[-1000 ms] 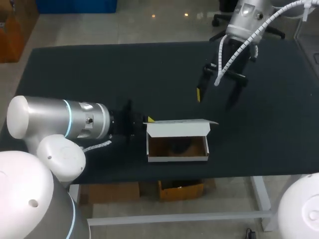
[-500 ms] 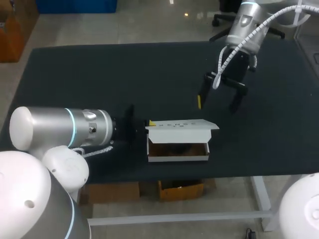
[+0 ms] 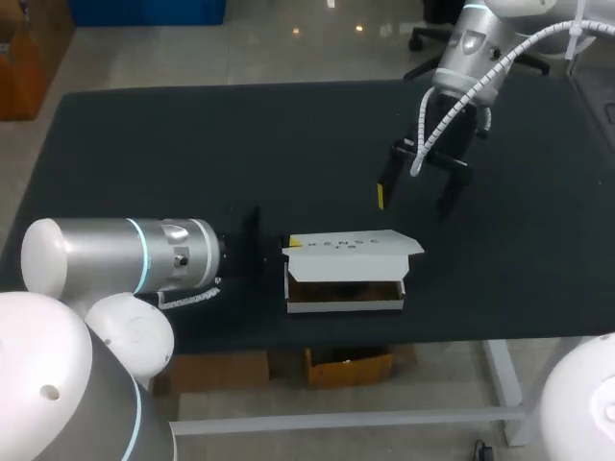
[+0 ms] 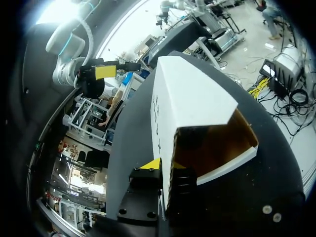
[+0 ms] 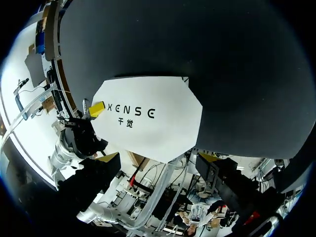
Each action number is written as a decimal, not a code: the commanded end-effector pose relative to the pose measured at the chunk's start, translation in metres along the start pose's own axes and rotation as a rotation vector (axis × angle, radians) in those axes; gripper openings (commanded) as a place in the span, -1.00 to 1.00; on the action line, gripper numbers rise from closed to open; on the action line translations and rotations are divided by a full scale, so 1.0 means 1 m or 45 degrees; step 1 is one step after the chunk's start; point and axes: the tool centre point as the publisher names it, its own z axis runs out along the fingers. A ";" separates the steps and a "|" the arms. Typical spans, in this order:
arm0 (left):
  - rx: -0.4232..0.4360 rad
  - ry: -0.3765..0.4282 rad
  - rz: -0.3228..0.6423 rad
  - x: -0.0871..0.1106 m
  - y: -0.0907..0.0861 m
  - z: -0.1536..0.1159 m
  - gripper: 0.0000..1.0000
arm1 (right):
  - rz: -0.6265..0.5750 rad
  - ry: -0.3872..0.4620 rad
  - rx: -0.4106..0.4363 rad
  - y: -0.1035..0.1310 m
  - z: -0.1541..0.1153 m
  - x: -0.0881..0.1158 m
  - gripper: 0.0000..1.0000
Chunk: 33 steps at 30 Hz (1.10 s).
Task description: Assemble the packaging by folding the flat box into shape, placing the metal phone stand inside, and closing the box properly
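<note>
At the left, left hand (image 4: 168,174) clamped on the lid end of the white box (image 3: 346,272), which sits near the front edge of the bench (image 3: 192,144), lid tilted low. Further right, right hand (image 3: 416,195) hovers beyond it, fingers apart.

A wide rectangular counter (image 3: 192,144) with a matte black top spans the middle of the frame; its white metal leg (image 3: 504,384) shows at lower right.

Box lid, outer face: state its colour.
White, with dark print; the box lid shows best in the right wrist view.
</note>
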 end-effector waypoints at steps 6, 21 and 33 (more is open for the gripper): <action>-0.011 -0.001 0.008 0.007 -0.001 0.008 -1.00 | 0.018 0.007 -0.047 -0.004 0.018 -0.008 0.58; 0.017 -0.025 0.048 0.013 -0.003 0.009 -1.00 | 0.014 -0.012 -0.056 0.000 0.032 -0.015 -0.02; 0.038 -0.035 0.056 0.016 -0.003 0.008 -1.00 | -0.014 -0.038 -0.105 0.001 0.043 -0.019 -0.04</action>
